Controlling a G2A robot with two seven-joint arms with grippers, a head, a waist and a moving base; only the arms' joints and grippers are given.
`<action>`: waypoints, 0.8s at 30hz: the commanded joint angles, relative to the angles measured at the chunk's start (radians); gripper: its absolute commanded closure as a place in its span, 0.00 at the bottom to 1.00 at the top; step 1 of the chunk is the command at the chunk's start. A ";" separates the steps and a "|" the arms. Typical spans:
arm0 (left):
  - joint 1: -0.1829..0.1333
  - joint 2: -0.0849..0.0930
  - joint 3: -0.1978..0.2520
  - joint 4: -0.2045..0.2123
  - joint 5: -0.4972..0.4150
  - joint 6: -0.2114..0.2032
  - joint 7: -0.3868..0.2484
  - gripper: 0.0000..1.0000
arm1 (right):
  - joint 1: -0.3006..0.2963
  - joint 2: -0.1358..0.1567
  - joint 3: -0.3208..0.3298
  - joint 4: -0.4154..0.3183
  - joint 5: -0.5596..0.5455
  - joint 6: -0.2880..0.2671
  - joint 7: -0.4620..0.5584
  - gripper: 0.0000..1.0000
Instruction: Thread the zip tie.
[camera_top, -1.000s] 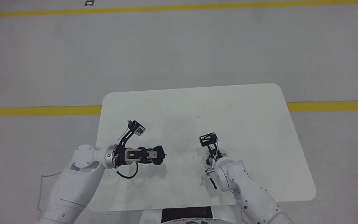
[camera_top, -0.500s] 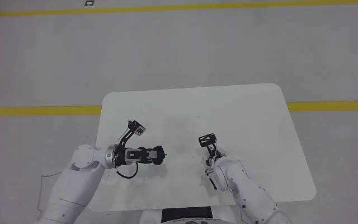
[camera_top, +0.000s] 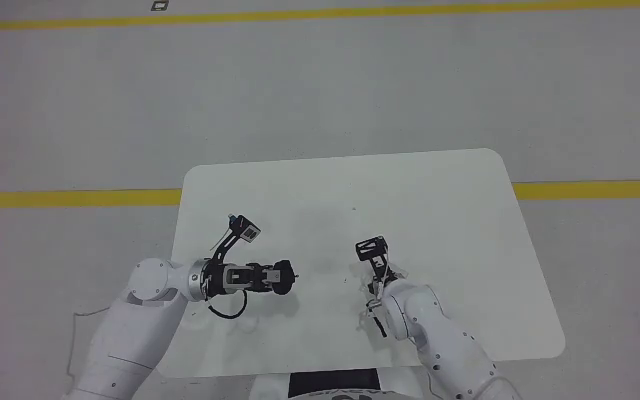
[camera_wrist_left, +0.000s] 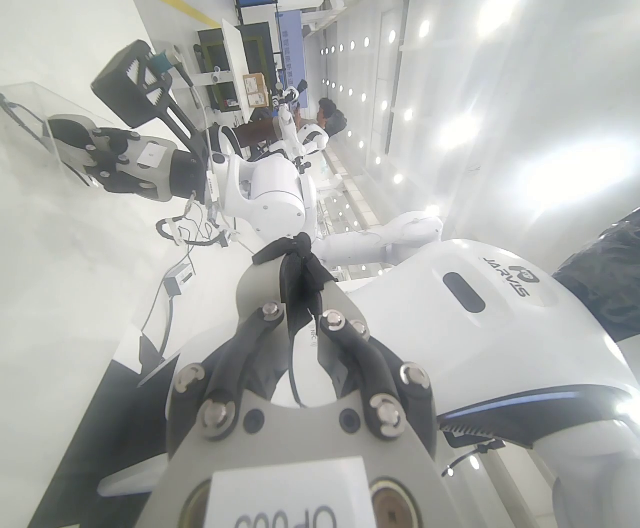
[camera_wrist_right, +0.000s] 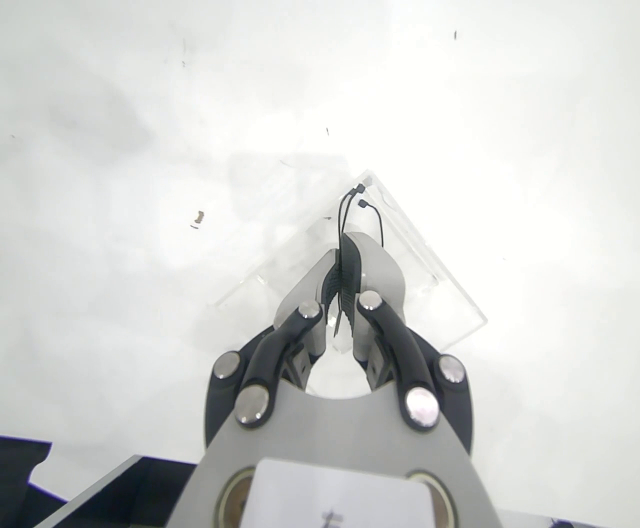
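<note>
Black thin zip tie pinched between right fingers; left fingers closed.

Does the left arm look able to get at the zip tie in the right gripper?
Probably yes. The right gripper holds the zip tie over the clear tray, its head end sticking out, and bare table lies between the grippers. The left gripper is shut, though.

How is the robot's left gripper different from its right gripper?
The right gripper points down over a clear tray, while the left gripper is turned sideways over the table. The right gripper pinches a thin black zip tie; what the left gripper pinches is hard to tell. Both are shut.
</note>
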 joint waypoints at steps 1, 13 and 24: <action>0.000 0.000 0.000 0.000 0.000 0.000 0.000 1.00 | -0.008 0.000 0.007 -0.012 0.007 -0.005 -0.005 1.00; 0.000 0.000 0.000 0.000 0.000 0.000 0.000 1.00 | -0.051 0.004 0.044 -0.067 0.049 -0.052 -0.054 1.00; 0.000 0.000 0.000 0.000 0.000 0.000 0.000 1.00 | -0.099 0.009 0.072 -0.140 0.025 -0.045 -0.071 1.00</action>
